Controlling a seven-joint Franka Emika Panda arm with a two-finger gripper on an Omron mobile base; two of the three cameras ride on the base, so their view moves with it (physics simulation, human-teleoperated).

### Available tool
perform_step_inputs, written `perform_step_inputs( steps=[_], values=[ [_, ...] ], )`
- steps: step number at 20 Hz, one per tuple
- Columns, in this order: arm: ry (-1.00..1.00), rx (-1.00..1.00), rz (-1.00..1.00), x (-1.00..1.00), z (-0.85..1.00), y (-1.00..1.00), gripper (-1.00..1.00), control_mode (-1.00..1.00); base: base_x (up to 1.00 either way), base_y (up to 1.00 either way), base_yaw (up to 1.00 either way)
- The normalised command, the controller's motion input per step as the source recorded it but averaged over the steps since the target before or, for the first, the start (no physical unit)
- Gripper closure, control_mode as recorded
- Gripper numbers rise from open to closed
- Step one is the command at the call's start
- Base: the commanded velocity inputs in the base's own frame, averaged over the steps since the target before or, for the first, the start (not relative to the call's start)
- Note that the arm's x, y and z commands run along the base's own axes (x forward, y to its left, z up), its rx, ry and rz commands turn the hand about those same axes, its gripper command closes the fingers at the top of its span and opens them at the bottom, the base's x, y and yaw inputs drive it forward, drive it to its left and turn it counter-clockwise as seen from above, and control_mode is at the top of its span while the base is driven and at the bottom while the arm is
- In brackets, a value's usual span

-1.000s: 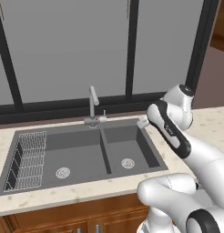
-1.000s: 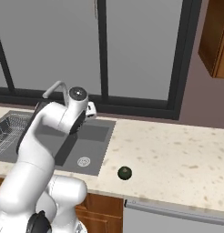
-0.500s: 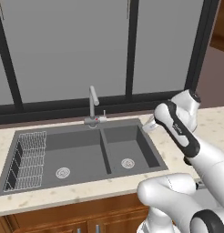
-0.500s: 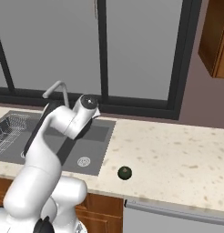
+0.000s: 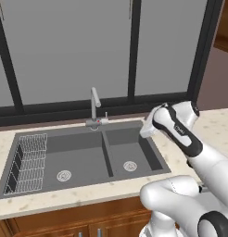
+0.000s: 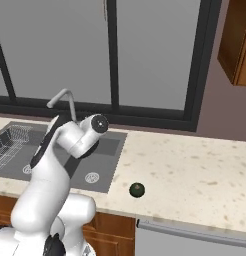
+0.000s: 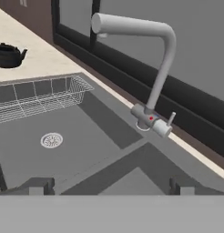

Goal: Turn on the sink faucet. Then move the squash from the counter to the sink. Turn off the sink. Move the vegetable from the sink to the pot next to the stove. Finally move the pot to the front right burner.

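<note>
In the right base view, nearest on the beige speckled stone counter (image 6: 195,170) lies the small round dark green squash (image 6: 137,189), close to the counter's front edge and a little to the right of the dark grey rectangular double-basin sink (image 6: 102,165). It sits free on the stone, apart from the sink rim and well apart from the arm.

The sink (image 5: 88,157) has 2 basins, each with 1 round silver drain; a wire rack (image 5: 27,162) stands in the left basin, along its left wall. No water is visible at the spout.

The white two-finger gripper (image 5: 147,127) hangs over the right basin's far right corner, above the sink rim. In the hand view the gripper (image 7: 109,185) shows 2 small dark fingertips (image 7: 38,185) spread far apart near the bottom, with nothing between them: the jaws stand wide open and empty, looking across the basins toward the tap.

Farther back, at the sink's far rim between the 2 basins, rises the slim grey metal sink faucet (image 7: 152,73), its tall spout angled out over the left basin and its small side lever (image 7: 170,120) sticking up to the right of the base.

On the counter beyond the rack's far left end sits a squat black kettle-like object (image 7: 9,55) with a handle. Behind everything runs a dark-framed window (image 5: 111,51).
</note>
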Motion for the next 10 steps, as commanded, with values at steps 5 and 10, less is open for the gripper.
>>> perform_step_inputs(
  steps=[5, 10],
  values=[
    [-0.15, 0.06, 0.08, 0.34, -0.03, 0.14, -1.0, -1.0, 0.0, 0.0, 0.0],
    [-0.07, 0.03, 0.01, 0.51, 0.0, 0.21, -1.0, -1.0, 0.0, 0.0, 0.0]
  ],
)
